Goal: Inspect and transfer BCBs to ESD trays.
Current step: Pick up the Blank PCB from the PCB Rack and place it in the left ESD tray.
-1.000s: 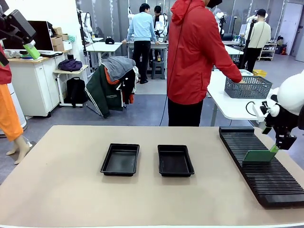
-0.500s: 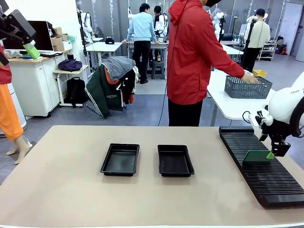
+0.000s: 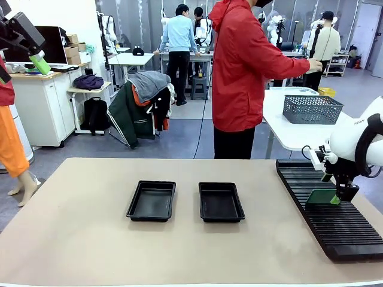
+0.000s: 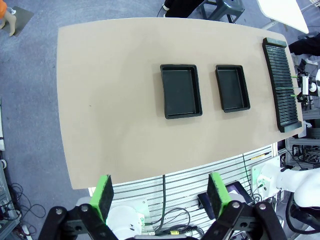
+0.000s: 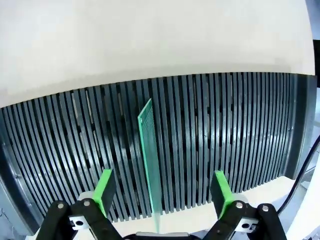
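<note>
Far below the spread, empty left gripper [image 4: 159, 192]: two shallow black plastic ESD trays [image 4: 181, 91], side by side. Between the wide-open pads of the right gripper [image 5: 162, 190], touching neither: thin pale green BCB [image 5: 149, 150], upright on edge in the long black ribbed rack [image 5: 225, 125], long axis along its slot. Nearer arm: right.

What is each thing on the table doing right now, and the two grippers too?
Left tray: empty.
Right tray: empty.
Board: standing on edge in a rack slot, not gripped.
Rack: holds the board.
Left gripper: open, holding nothing.
Right gripper: open, fingers either side of the board.
</note>
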Robot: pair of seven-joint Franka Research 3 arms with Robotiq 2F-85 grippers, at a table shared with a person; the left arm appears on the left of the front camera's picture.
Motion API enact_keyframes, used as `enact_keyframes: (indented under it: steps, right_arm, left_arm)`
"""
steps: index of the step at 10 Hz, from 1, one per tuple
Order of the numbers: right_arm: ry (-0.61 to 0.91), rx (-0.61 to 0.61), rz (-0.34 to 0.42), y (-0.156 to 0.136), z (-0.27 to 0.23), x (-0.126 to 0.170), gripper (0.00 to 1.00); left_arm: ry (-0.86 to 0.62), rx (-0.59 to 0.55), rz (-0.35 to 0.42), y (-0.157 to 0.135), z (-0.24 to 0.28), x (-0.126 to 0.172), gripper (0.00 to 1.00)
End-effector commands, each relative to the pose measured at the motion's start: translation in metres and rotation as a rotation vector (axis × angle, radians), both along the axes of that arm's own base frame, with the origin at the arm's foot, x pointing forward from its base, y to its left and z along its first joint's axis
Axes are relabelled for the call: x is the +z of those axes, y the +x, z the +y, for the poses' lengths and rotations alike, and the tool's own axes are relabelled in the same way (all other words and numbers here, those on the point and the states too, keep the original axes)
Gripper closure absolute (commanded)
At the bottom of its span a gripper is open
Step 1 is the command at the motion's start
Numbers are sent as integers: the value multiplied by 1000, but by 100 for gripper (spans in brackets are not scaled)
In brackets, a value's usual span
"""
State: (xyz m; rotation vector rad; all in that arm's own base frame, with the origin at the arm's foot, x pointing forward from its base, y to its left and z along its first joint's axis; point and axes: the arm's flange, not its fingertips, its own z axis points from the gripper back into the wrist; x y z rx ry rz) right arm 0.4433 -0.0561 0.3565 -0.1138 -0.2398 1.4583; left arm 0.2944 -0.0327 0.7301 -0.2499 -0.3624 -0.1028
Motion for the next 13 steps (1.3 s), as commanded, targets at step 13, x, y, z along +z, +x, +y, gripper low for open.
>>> enact_keyframes:
  steps: [13]
  right_arm:
    - [9,69,-16,-3,0,-2,19]
  left_arm:
    - [0,1,0,-1,0,0,0]
